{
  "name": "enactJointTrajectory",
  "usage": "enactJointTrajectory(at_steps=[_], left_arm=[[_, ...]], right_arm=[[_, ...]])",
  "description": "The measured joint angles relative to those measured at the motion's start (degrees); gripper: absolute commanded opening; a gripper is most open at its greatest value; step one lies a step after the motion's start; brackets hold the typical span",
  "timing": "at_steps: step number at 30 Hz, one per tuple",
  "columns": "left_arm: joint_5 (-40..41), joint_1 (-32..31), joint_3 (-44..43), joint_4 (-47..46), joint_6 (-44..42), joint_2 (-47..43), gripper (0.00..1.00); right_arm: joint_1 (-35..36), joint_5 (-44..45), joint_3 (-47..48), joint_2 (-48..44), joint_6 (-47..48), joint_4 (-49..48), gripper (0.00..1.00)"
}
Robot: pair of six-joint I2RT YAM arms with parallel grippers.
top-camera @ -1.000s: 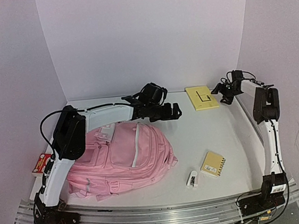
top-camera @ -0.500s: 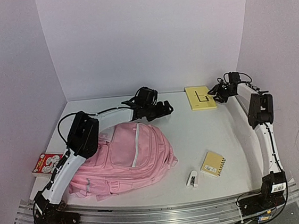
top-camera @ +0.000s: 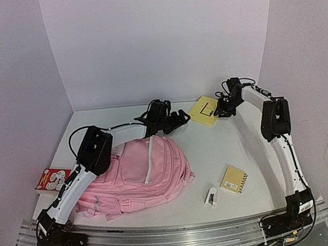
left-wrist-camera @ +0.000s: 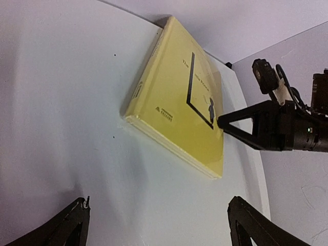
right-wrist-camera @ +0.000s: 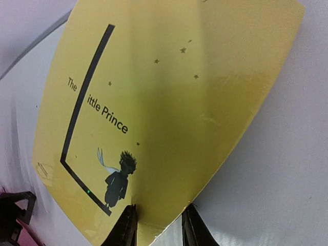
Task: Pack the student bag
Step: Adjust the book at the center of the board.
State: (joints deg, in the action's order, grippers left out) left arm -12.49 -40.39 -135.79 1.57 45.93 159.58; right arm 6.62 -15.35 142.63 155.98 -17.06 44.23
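Student bag [top-camera: 140, 175] lies flat on the table [top-camera: 214, 150] at the left front, well apart from most of the loose items, so packing looks barely begun. Just past its far edge hovers the left gripper [left-wrist-camera: 161, 220], fingers spread wide and empty, aimed at the yellow book [right-wrist-camera: 169, 102], probably to receive or steady it. The right gripper [right-wrist-camera: 156, 220] appears pinched on the book's near corner, one finger on the cover, seemingly to draw it toward the bag. A small yellow notepad [top-camera: 234, 180] and a white clip-like thing [top-camera: 211, 197], too small to identify, wait at the front right. A red packet [top-camera: 51, 179] sits at the left edge. The left arm hides the bag's rear left side, no view shows whether a zip is open, and any finger under the book is out of sight
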Motion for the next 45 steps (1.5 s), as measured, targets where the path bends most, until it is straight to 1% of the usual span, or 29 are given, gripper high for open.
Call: enactJointTrajectory(at_steps=[3, 6, 10, 14, 16, 20, 26, 28, 30, 34, 37, 40, 42, 45], left_arm=[[0.06, 0.72, -0.42, -2.53, 0.98, 1.00, 0.90], [0.70, 1.19, 0.24, -3.54, 1.15, 0.92, 0.92], [3.81, 1.41, 4.68, -6.10, 0.34, -1.13, 0.94], [6.54, 1.41, 4.58, -5.64, -1.50, -1.30, 0.94], [6.40, 1.44, 3.88, -5.31, -2.18, -1.22, 0.94], [3.89, 1.45, 3.36, -6.12, -2.57, -1.15, 0.91], [-1.55, 1.16, 3.36, -6.10, -2.88, -0.99, 0.83], [-3.09, 0.68, 3.36, -6.06, -3.46, -0.89, 0.82], [-4.28, -0.25, 3.36, -5.88, -4.25, -0.80, 0.79], [-4.97, -2.99, 3.36, -4.24, -6.23, -0.75, 0.70], [-5.61, -4.85, 3.36, -3.93, -7.04, -0.24, 0.66], [-6.58, -6.15, 3.38, -3.96, -6.93, 0.10, 0.61], [-7.05, -6.80, 3.78, -4.13, -6.96, 0.06, 0.57], [-7.67, -7.55, 5.46, -5.09, -7.09, -0.43, 0.55]], right_arm=[[2.30, 3.11, 0.94, -0.56, 1.37, 4.67, 0.24], [3.96, 6.37, 0.80, -1.68, 2.69, 9.33, 0.22], [5.23, 9.21, -2.28, -4.47, 3.66, 14.07, 0.19], [6.22, 13.01, -4.73, -6.67, 4.26, 17.78, 0.17], [6.63, 14.55, -7.75, -8.56, 4.87, 19.46, 0.17], [7.46, 17.05, -15.90, -13.17, 6.09, 21.44, 0.12], [7.80, 19.77, -30.09, -19.37, 6.43, 24.09, 0.13], [7.84, 20.17, -33.55, -21.53, 6.30, 23.76, 0.18], [7.84, 20.40, -36.98, -23.41, 5.83, 23.21, 0.27], [7.84, 20.94, -45.37, -28.69, 3.83, 18.21, 0.45], [7.81, 20.98, -49.62, -32.58, 1.46, 14.29, 0.58], [7.31, 21.09, -51.45, -35.64, -2.19, 8.94, 0.65], [6.62, 21.16, -52.73, -37.20, -4.65, 4.86, 0.70], [4.87, 20.69, -54.82, -38.69, -7.88, -0.85, 0.74]])
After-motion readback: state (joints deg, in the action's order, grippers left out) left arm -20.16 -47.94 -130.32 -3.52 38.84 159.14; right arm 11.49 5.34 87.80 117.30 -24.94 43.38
